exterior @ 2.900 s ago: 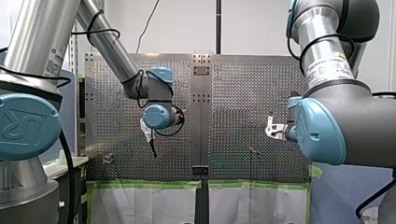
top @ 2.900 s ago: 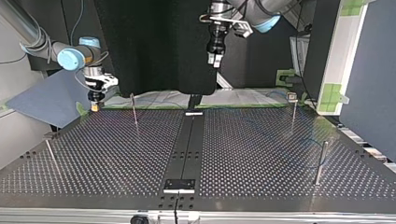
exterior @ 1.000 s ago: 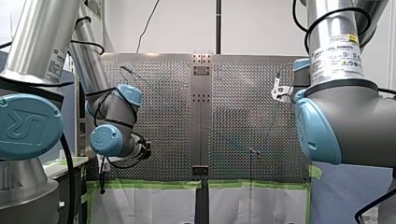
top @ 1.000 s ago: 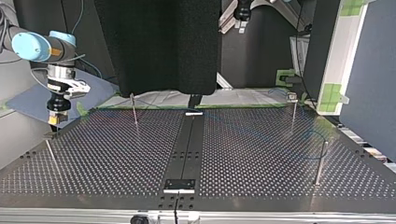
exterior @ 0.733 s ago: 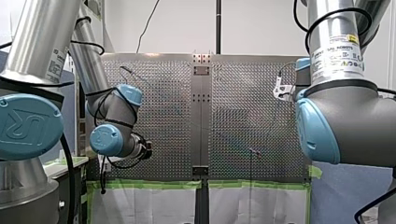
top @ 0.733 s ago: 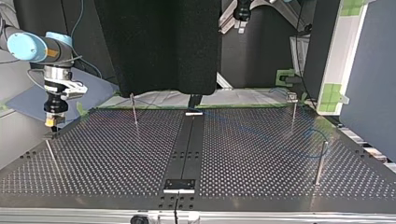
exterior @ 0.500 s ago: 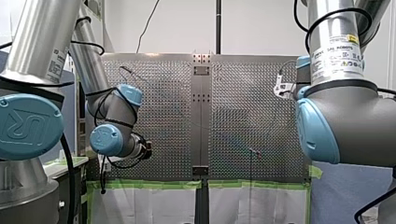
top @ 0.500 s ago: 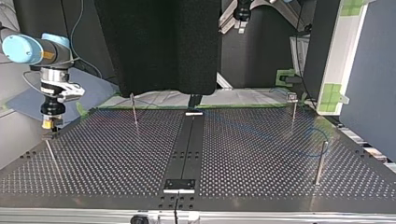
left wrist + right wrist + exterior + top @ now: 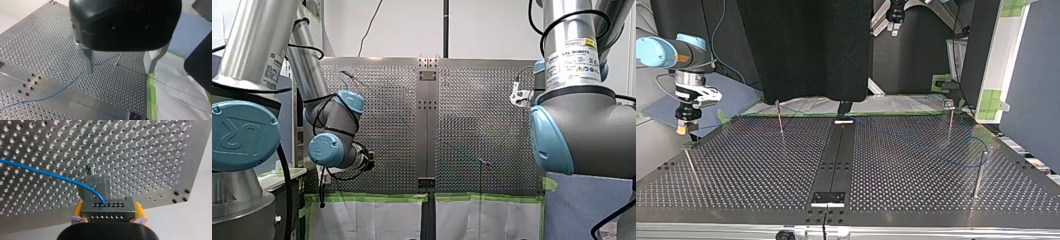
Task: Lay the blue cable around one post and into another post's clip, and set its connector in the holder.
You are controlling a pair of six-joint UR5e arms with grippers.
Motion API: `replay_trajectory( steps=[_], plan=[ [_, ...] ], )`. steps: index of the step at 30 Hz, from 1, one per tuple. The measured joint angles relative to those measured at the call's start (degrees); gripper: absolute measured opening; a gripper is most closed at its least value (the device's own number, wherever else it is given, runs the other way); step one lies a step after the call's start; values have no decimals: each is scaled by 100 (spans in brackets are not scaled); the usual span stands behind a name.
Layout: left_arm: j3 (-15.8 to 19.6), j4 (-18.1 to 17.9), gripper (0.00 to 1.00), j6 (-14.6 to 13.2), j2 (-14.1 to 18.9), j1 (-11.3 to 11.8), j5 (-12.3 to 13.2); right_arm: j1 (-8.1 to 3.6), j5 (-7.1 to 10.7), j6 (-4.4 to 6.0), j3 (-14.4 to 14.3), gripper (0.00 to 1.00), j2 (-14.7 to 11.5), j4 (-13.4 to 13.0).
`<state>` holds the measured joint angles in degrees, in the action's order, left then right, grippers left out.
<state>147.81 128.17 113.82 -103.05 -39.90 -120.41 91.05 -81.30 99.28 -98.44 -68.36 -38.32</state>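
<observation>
My right gripper (image 9: 108,212) has its yellow pads shut on a grey perforated connector (image 9: 107,206). The blue cable (image 9: 50,173) runs out of the connector's top across the board. A grey holder bracket (image 9: 93,185) stands just ahead of the connector, near the board's corner. In the top view my right gripper (image 9: 682,128) hangs at the far left, a little above the holder (image 9: 689,145). There the blue cable (image 9: 936,148) crosses the board and loops by a tall post (image 9: 980,172). My left gripper (image 9: 118,72) is open and empty, high over the board, with the cable (image 9: 62,90) lying below it.
Thin posts stand on the perforated table (image 9: 896,180): one at the back left (image 9: 780,117), one with a clip on top at the back right (image 9: 949,117), one leaning at the front left (image 9: 692,170). My left gripper (image 9: 894,25) stays high at the back.
My right gripper has carried the connector toward the top view's left, out over the board's corner by the holder. My left arm has not moved in the last second.
</observation>
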Motion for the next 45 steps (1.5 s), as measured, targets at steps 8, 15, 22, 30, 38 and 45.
replay_trajectory(
  steps=[8, 15, 22, 30, 38, 45],
  plan=[
    [0, 13, 100, 19, 0, 1, 5, -100, 11, -13, -3, 25, 4, 14],
    [-32, 40, 100, 26, 0, 17, 20, -160, 85, -15, 10, 25, 16, 18],
    [-98, 139, 100, 58, -1, 42, 202, -174, 200, -4, 155, 25, 58, 155],
    [-104, 174, 100, 76, -2, 57, 243, -179, 277, 42, 392, 25, 148, 324],
    [-106, 183, 100, 119, -2, 77, 243, -185, 305, 54, 623, 25, 362, 508],
    [-106, 183, 100, 123, -4, 98, 243, -219, 307, 44, 667, 25, 393, 571]
  ],
)
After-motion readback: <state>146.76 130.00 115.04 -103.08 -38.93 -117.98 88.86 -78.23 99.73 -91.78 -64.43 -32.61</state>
